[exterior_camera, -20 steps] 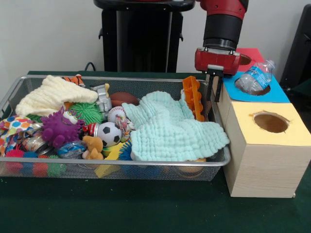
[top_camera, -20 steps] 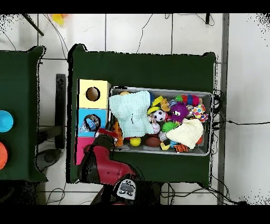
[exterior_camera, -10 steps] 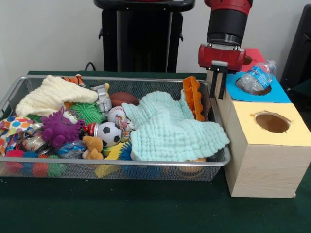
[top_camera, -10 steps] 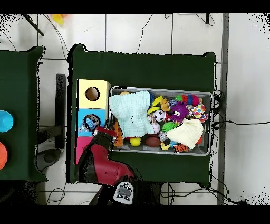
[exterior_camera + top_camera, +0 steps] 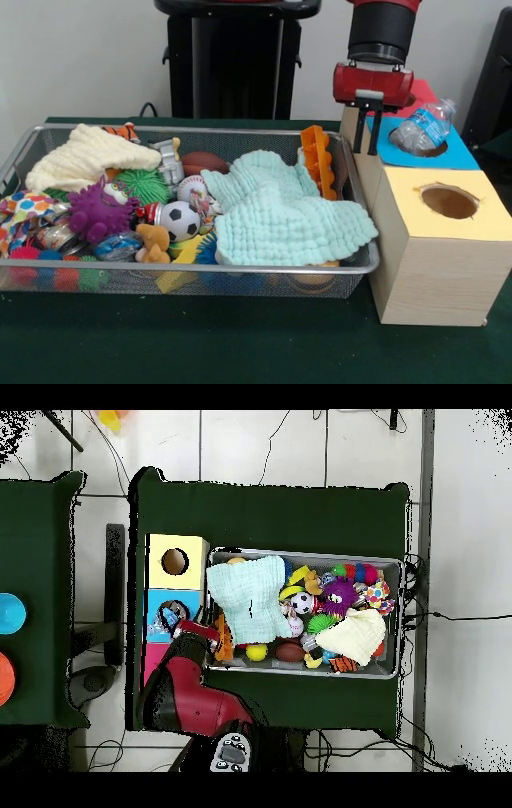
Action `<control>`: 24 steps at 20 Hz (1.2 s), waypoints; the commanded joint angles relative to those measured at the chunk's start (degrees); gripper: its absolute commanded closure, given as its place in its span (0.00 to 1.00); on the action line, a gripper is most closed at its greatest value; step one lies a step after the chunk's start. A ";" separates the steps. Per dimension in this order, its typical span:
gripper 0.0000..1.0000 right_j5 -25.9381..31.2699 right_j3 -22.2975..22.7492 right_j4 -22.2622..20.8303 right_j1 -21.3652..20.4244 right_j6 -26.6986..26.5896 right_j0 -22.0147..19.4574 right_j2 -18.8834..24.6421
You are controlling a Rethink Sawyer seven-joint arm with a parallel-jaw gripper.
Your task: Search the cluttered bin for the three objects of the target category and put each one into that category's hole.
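Wire bin (image 5: 240,272) spread out below and to one side of the claw (image 5: 366,149), packed with balls, soft toys and cloths. Risk here: a descent straight down from this spot could strike the bin's corner rim or the box edge, since the claw hangs right over the seam between bin and boxes.

Mint cloth (image 5: 288,216) draped over the bin's end nearest the claw, just below it. Likely to hide any remaining target pieces; a blind grab could catch the fabric and drag it up, spilling neighbours.

Blue-topped box (image 5: 460,152) directly beside the claw, on the side away from the bin. Hole partly plugged, so a second item may jam or bounce off.

Orange plastic toy (image 5: 318,160) standing on edge against the bin wall, just below the claw on the bin side; easy to snag on the way in.

Water bottle (image 5: 422,128) close beside the claw, leaning in the blue hole with its capped end poking up and out. Clear, crinkled plastic, blue label, light-looking; not dropped fully through, and could tip back out if nudged.

Claw itself: dark and narrow from the front, hidden under the arm from overhead; cannot tell whether spread or pressed together.
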 commanded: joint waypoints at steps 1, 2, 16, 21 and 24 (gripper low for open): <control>1.00 4.59 -0.97 1.74 -2.54 13.05 0.71 4.42; 1.00 4.77 -0.85 1.87 -2.74 13.01 0.82 4.35; 1.00 6.83 0.51 6.10 -5.56 10.77 4.51 1.31; 1.00 8.57 0.78 8.25 -7.28 8.68 7.25 -1.69; 1.00 9.33 0.37 8.30 -7.58 8.48 7.74 -2.43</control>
